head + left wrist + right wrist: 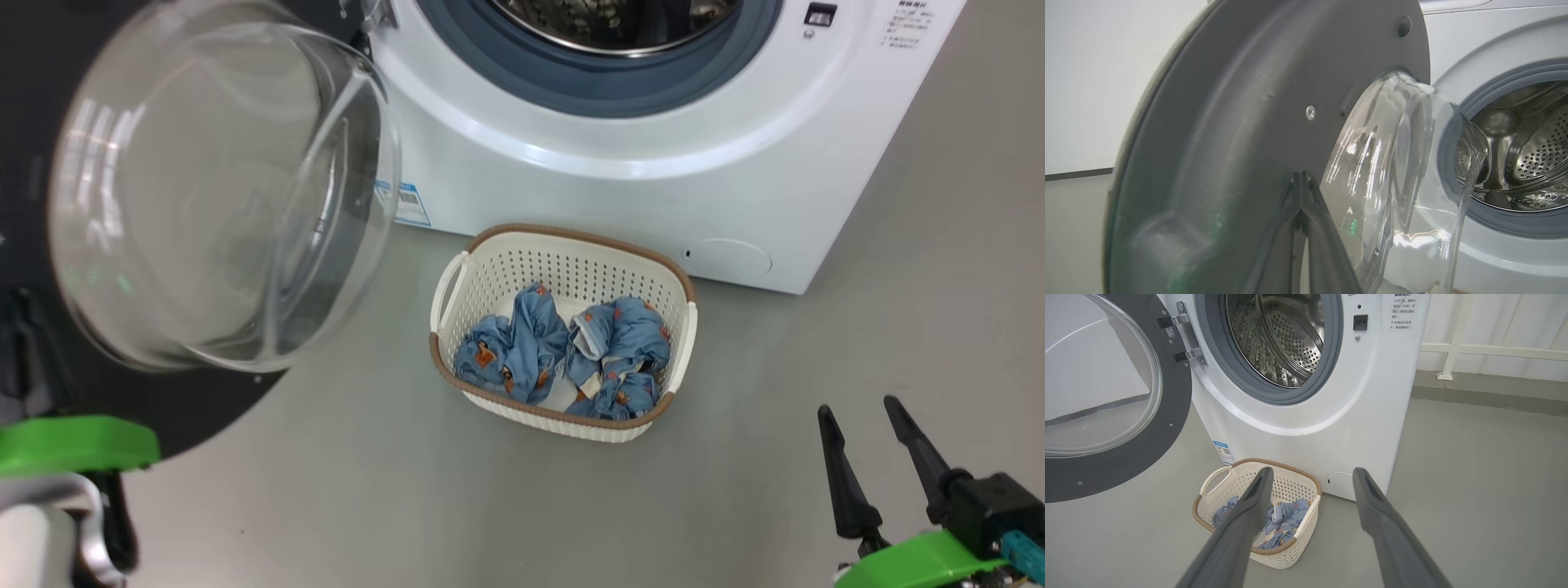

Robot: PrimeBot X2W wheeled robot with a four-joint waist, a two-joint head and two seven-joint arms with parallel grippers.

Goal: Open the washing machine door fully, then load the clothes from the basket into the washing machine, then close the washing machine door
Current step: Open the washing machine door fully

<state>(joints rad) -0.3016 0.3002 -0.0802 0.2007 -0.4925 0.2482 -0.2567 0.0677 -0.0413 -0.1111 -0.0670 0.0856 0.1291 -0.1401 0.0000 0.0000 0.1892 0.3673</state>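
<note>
The washing machine (653, 188) stands with its steel drum (1286, 339) exposed. The washing machine door (220, 188) is swung open to the left, its clear glass bowl bulging toward me. In front of the machine, the cream basket (571, 238) holds crumpled blue clothes (522, 343). My left gripper (1302, 176) is shut and empty. Its tips point at the door's grey inner face (1241, 122), and I cannot tell if they touch it. My right gripper (857, 408) is open and empty above the floor. It hangs right of the basket (1216, 479) and the clothes (1286, 514).
Grey floor (898, 327) lies free to the right of the machine and in front of the basket. A white rail (1453, 351) runs along the wall behind. The open door (1175, 396) overhangs the floor on the left. A blue sticker (404, 204) marks the machine's lower front.
</note>
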